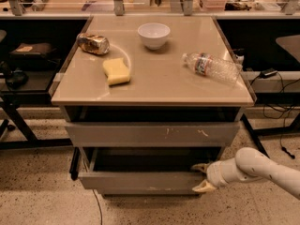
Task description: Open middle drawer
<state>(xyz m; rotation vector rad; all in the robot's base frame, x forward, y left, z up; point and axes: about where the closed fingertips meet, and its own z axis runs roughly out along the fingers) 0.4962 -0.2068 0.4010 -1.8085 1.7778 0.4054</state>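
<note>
The middle drawer [140, 181] is a plain grey front below the table top, pulled partly out, with its dark inside showing behind the front. My gripper [202, 177] comes in from the right at the drawer's right end. One pale finger [200, 167] sits behind the top of the front and the other fingertip [204, 187] is before it, so the gripper is open around the front's edge. My white arm [262, 168] stretches away to the lower right.
Above is the longer grey front [150, 134] with pale scratches; the shortest front [150, 194] shows as a strip beneath. On the table top [154, 90] lie a white bowl [153, 34], a crushed can [93, 43], a yellow sponge [116, 71] and a plastic bottle [212, 67]. Cables lie at the right.
</note>
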